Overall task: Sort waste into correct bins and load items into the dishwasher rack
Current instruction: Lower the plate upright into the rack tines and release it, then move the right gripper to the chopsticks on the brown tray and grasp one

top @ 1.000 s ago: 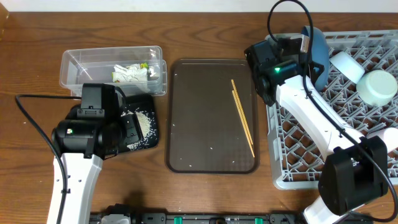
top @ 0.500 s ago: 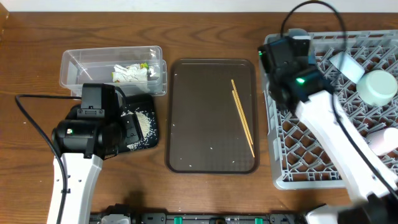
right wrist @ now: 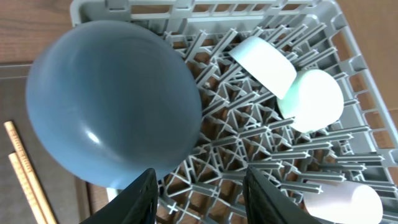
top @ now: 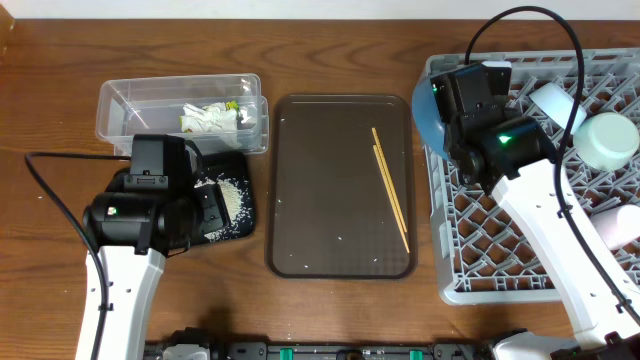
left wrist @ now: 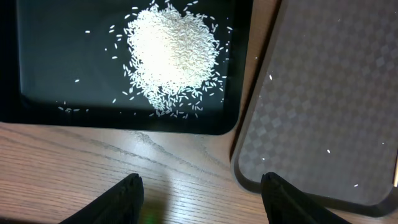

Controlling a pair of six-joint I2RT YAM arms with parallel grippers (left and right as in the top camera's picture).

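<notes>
Right gripper [right wrist: 202, 199]: I read the jaws as partly open, with nothing between them.
Dark-blue dish [right wrist: 112, 102]: leans on the pegs of the dishwasher rack [right wrist: 205, 7], at the edge nearest the brown serving tray [top: 300, 200]. It sits just ahead of the right fingertips, not touching them.
Left gripper [left wrist: 202, 202]: jaws apart and empty over bare wood. The rice [left wrist: 174, 53] lies ahead in the black tray [left wrist: 62, 62].
Right wrist only: I see the dish's whole underside.
Overhead only: the right arm hides most of the dish. The chopsticks [top: 390, 190] show full length on the serving tray.

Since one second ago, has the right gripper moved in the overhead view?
Yes. The right gripper shifted right, from the dishwasher rack's left edge to further inside it, away from the brown tray.
</notes>
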